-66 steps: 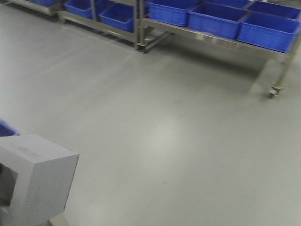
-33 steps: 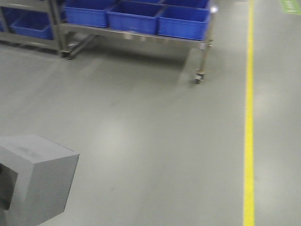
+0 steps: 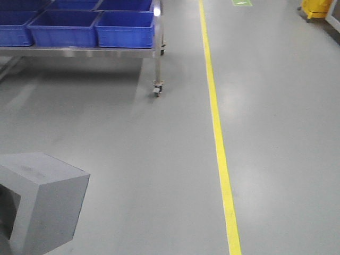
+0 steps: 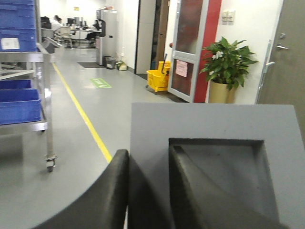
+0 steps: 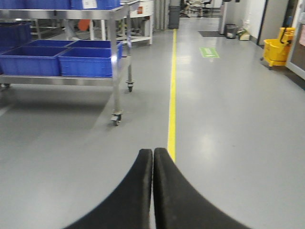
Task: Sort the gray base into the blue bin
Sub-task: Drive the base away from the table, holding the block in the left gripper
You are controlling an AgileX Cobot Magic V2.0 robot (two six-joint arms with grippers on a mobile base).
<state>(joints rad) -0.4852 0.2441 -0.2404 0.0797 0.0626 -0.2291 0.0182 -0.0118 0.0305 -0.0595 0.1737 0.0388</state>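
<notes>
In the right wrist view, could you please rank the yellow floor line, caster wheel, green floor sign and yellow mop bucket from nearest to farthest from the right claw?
1. Yellow floor line, just ahead of the right claw.
2. Caster wheel, ahead-left.
3. Green floor sign and yellow mop bucket, far right: too close to call.

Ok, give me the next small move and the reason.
Probably drive toward the blue bin on the rack, at the front view's top left: the left gripper clamps the gray base, the right gripper is shut and empty, and the bin lies well out of reach.
</notes>
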